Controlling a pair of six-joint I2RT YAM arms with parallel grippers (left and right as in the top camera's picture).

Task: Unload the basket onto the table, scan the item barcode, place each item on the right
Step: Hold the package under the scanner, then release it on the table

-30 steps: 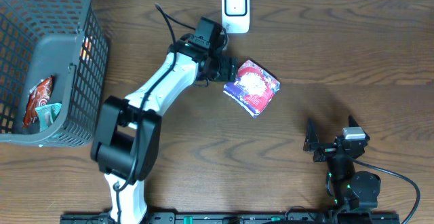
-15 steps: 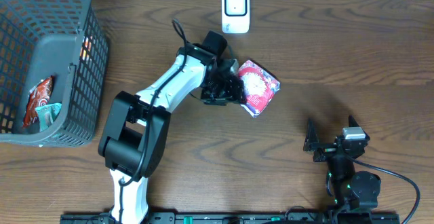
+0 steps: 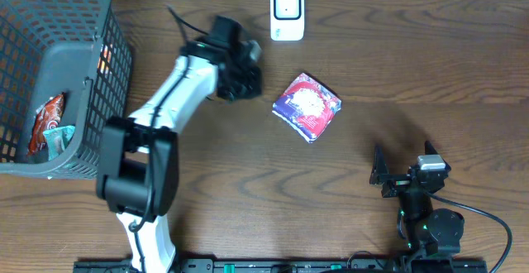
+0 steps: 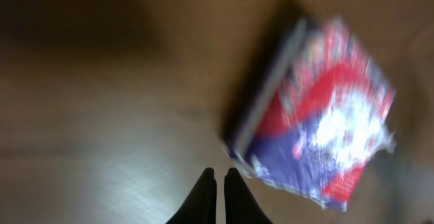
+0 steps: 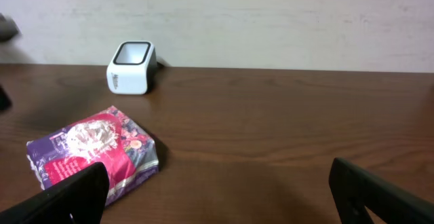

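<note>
- Jaws of the left gripper are pressed together, fingertip against fingertip, with nothing between them; they hold nothing.
- In the left wrist view the snack packet lies to the right of those fingertips, apart from them, and is blurred.
- In the overhead view the left gripper hangs over bare table, left of the packet and not touching it.
- Jaws of the right gripper stand wide apart with only air between them; it sits at the near right of the table, well apart from the packet.
- One snack packet, purple and red-pink, lies flat on the wood near the middle of the table.
- One white barcode scanner stands upright at the far edge, just beyond the packet and slightly to its left.
- One grey mesh basket sits at the far left; at least two wrappers show inside it, a red one and a teal one, and I cannot tell whether it holds more.
- Two arms, two grippers.
</note>
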